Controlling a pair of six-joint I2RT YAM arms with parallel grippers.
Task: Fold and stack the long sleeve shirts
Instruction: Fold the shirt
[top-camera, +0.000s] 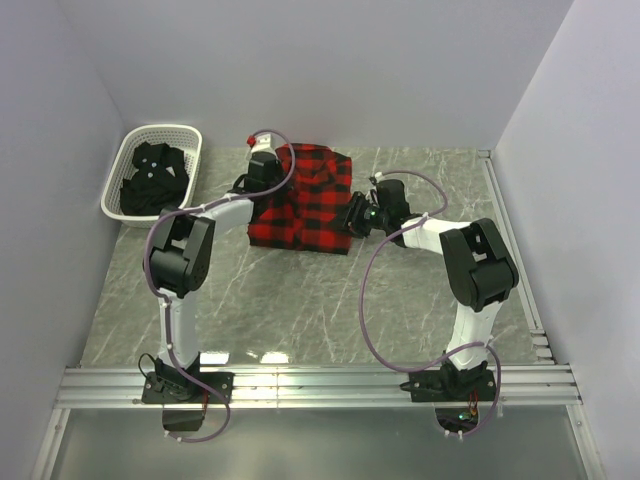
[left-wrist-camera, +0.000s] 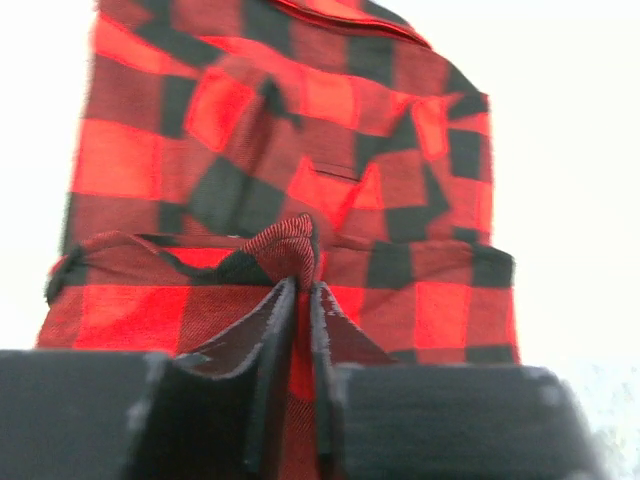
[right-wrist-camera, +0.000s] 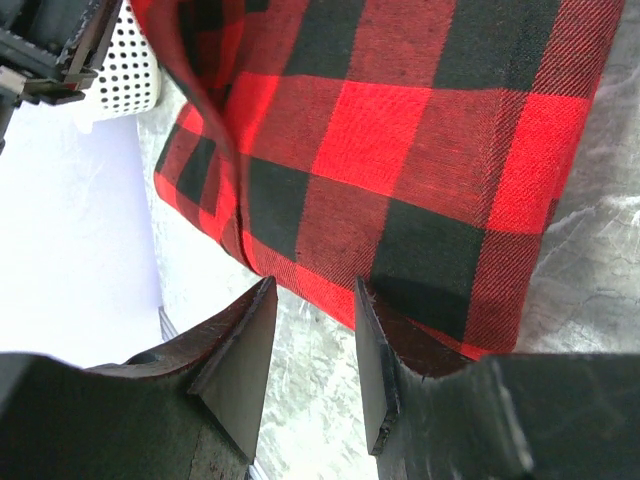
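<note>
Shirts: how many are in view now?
2. The red-and-black flannel shirt lies on the table at centre; the black shirt sits bundled in the white basket at far left. More could be hidden under it.

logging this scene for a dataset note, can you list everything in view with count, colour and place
flannel shirt: 1, red and black check, partly folded, far middle of the table
black shirt: 1, black, bundled inside the basket
basket: 1, white plastic lattice, far left corner
table: 1, grey marbled top
metal rails: several, silver, near and right edges
cables: 2, pale purple, one looped along each arm
arms: 2, black and white, bases on the near rails
left claw: 1, black, pinched shut on a bunched fold of the flannel shirt
right claw: 1, black, open at the flannel shirt's right edge, holding nothing
</note>
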